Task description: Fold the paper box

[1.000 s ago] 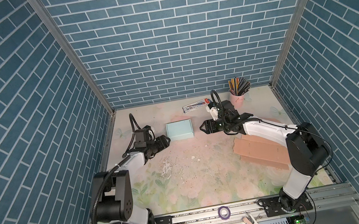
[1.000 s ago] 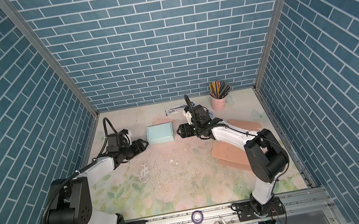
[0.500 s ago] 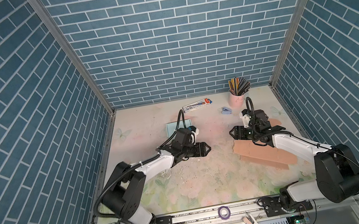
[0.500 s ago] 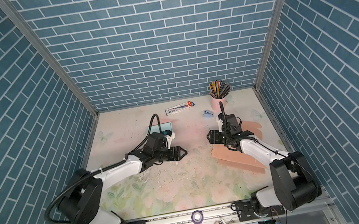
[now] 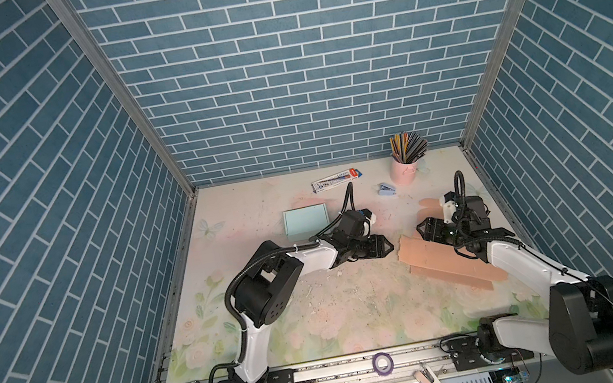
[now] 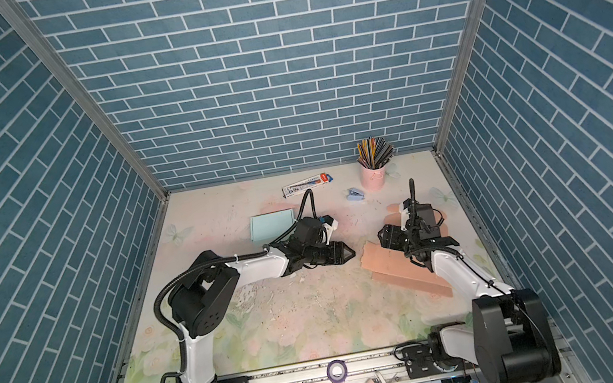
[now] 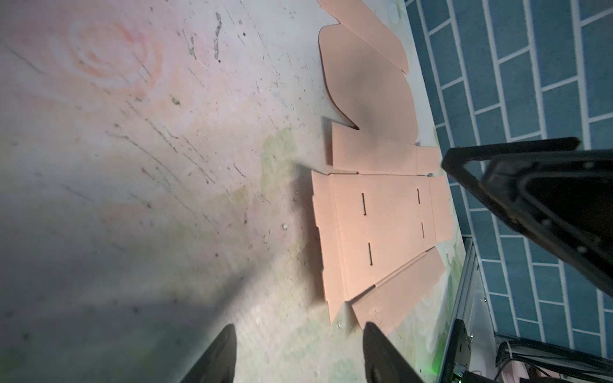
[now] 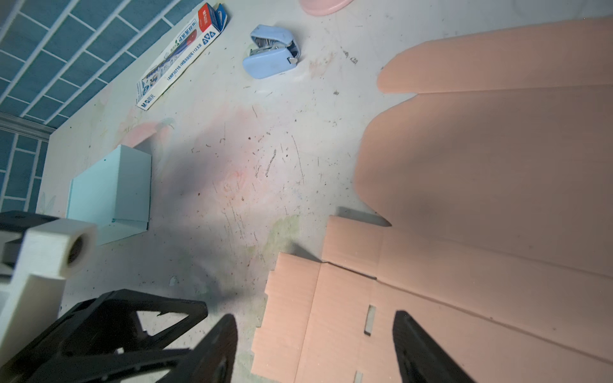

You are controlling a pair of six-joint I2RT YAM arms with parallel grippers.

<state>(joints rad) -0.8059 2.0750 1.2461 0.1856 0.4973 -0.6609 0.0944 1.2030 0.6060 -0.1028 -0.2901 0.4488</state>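
The paper box is a flat salmon-pink cardboard blank with flaps and slots, lying unfolded on the right of the table. My left gripper hovers low just left of the blank's edge. It is open, with only table between its fingers. My right gripper hangs over the blank's left end, open and holding nothing. One of its fingertips is over the cardboard and the other over the table. The two grippers face each other, close but apart.
A folded light blue box sits behind the left arm. At the back stand a pen carton, a blue stapler and a pink cup of pencils. A purple tape roll lies on the front rail. The right wall is close to the blank.
Both arms left the blue box. The left gripper swung right across the table to the blank's left edge. The right gripper drew back right and now hangs over the blank.
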